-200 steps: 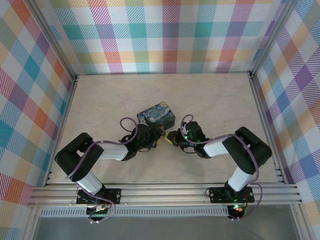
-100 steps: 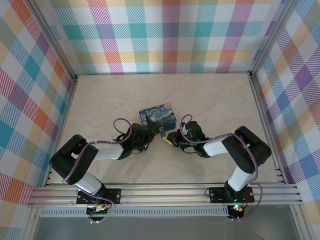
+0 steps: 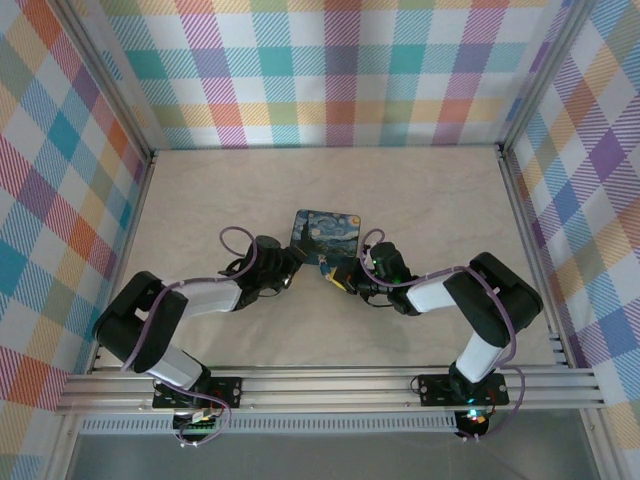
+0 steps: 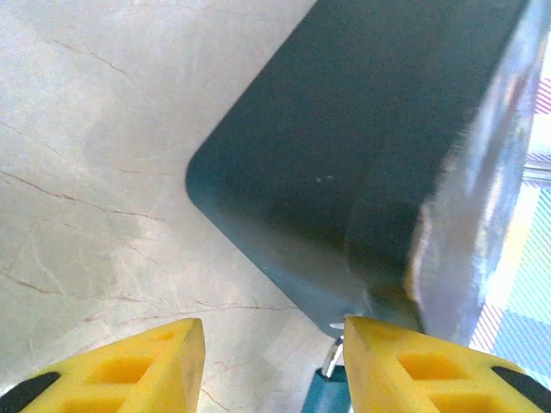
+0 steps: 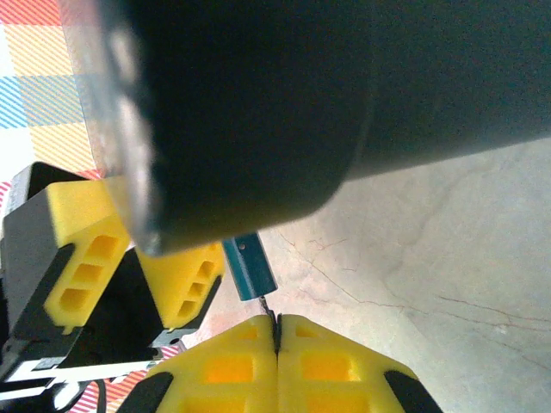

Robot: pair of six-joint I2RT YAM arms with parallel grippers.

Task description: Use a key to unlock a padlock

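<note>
We log the right tool [image 5: 277, 325] pinched shut on the key [image 5: 273, 315]. The padlock [image 5: 248, 267] lies just ahead, its long axis in line. Left tool [image 4: 271, 340] partly open, gripping nothing.

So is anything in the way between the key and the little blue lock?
Nothing visible. In the right wrist view the right gripper pinches the key, whose tip is right at the end of the padlock. The tin is close by, not between them.
</note>
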